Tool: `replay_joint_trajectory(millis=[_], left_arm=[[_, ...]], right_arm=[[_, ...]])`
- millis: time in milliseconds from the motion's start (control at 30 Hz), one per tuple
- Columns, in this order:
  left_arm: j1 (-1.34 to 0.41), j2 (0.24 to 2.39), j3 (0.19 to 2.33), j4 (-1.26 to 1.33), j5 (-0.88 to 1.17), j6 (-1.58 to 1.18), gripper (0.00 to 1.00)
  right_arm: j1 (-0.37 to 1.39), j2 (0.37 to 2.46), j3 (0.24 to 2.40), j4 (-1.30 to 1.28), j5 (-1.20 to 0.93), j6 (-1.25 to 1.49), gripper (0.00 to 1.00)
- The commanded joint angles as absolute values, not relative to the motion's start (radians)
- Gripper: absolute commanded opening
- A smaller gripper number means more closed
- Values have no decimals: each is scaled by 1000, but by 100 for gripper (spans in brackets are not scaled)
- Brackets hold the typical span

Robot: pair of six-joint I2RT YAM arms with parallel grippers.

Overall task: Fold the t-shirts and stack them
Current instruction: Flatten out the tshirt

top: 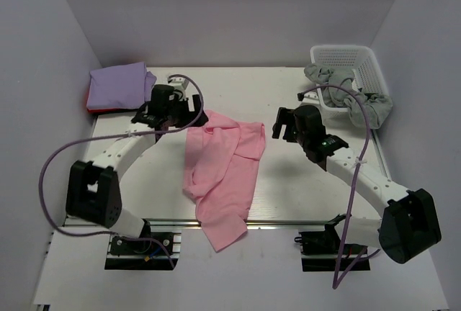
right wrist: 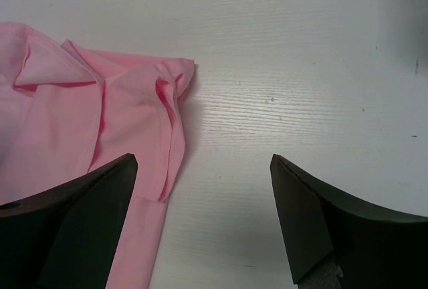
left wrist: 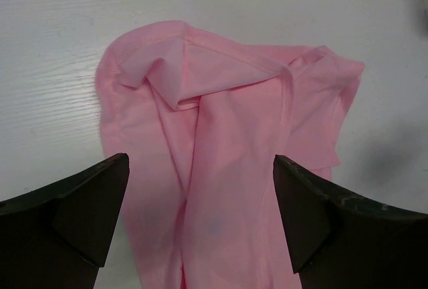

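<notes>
pink shirt [top: 223, 174] crumpled on table [right wrist: 301, 68]. left pincer [left wrist: 200, 160] released, over its far end; right pincer [right wrist: 204, 158] released, just right of it. lavender shirt [top: 119, 84] well left.

Two arms of white tubular links and bulky black joint housings: the left arm [top: 122, 149] at lower left, the right arm [top: 364, 178] at lower right. A thin purple cable [top: 43, 181] loops beside each. The left gripper [left wrist: 200, 162] has matte black wedge-shaped fingers [left wrist: 80, 215].

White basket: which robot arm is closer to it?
Right. The right fingers are just left of the white basket; the left fingers are farther away, over the pink shirt.
</notes>
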State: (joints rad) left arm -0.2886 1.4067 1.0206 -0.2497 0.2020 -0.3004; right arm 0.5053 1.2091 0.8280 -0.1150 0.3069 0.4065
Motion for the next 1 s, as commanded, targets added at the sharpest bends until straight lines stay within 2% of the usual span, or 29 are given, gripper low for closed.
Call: replay_joint_trajectory(millis=[0,167,433,667,967], left_arm=[[-314,1549,1124,-231,266,-293,97],[-350,1750,1278,-282,247,-284,85],[-359,1931,1445,-357,164,-293,77],[-359,2029,1537,-466,17,-311,57],[-359,2075,1582,-517,-52,-311,56]], right_arm=[[506,1229,853,-94,299,434,86],[506,1262,818,-12,192,411,78],[506,1449,906,-12,215,414,78],[503,1591,1000,20,180,416,77],[502,1738,1121,46,124,419,72]])
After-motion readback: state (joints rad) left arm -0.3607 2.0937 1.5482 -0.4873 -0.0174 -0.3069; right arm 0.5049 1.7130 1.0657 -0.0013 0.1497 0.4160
